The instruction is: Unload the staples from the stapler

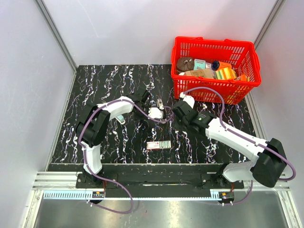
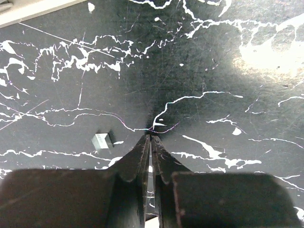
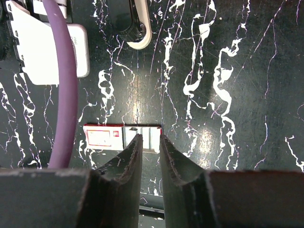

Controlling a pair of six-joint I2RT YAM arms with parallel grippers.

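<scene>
The stapler (image 1: 160,103), small and slim with a dark body and a pale top, lies on the black marbled table between the two arm ends. It also shows at the top of the right wrist view, stapler (image 3: 135,23). My left gripper (image 1: 149,100) (image 2: 150,137) is shut with nothing between its fingers, its tips close to the tabletop. A small grey metal block (image 2: 101,141) lies just left of those tips. My right gripper (image 1: 175,110) (image 3: 148,137) hangs above the table, its jaws a narrow gap apart with nothing in it.
A flat pink-and-green box (image 1: 158,145) (image 3: 122,137) lies near the front edge, seen behind my right fingertips. A red basket (image 1: 240,92) with several items stands at the back right. A purple cable (image 3: 66,85) and a white housing (image 3: 47,47) cross the right wrist view.
</scene>
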